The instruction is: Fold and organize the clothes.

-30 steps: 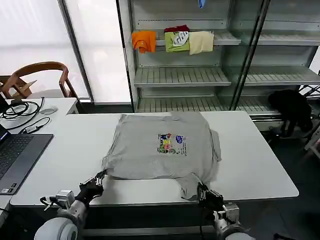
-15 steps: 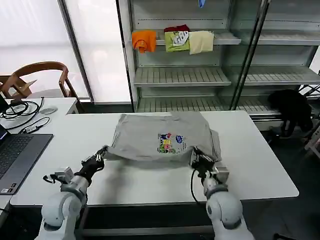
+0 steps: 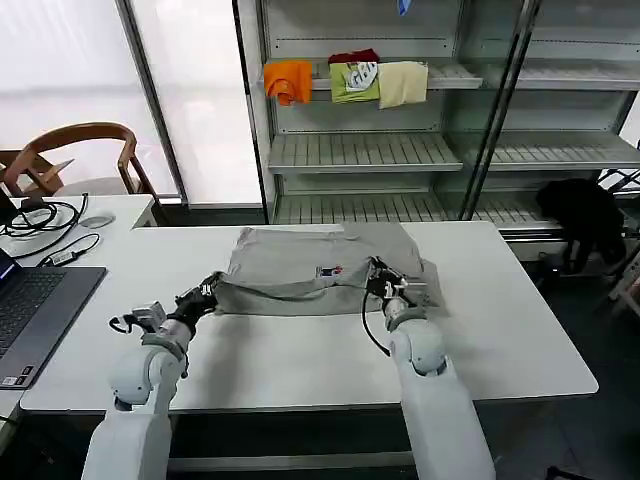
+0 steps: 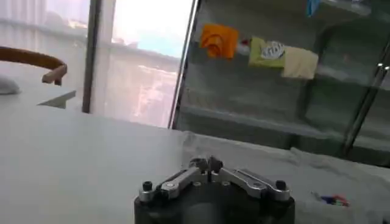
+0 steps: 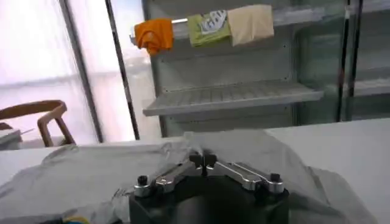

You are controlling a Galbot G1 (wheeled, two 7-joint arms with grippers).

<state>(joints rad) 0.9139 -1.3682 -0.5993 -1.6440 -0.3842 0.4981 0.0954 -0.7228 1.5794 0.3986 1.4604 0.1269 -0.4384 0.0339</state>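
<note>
A light grey shirt (image 3: 300,262) lies on the white table (image 3: 300,350), its near half lifted and carried over the far half, with only a bit of the multicolour chest print (image 3: 328,271) showing. My left gripper (image 3: 212,287) is shut on the lifted edge's left corner, and my right gripper (image 3: 375,272) is shut on the lifted edge at the right, close to the print. In the left wrist view the gripper (image 4: 207,163) has its fingertips pressed together, with the shirt (image 4: 304,164) beyond it. The right wrist view has the gripper (image 5: 203,159) shut amid the grey shirt (image 5: 91,173).
A laptop (image 3: 30,310) and cables (image 3: 45,225) sit on the desk to the left, beside a wooden chair (image 3: 80,150). Behind the table stands a shelf unit (image 3: 360,150) holding orange (image 3: 288,80), green (image 3: 354,80) and cream (image 3: 402,84) folded clothes.
Both grippers have carried the shirt's near side from the table's front edge up and away towards its far side, folding the near half over and covering most of the print.
</note>
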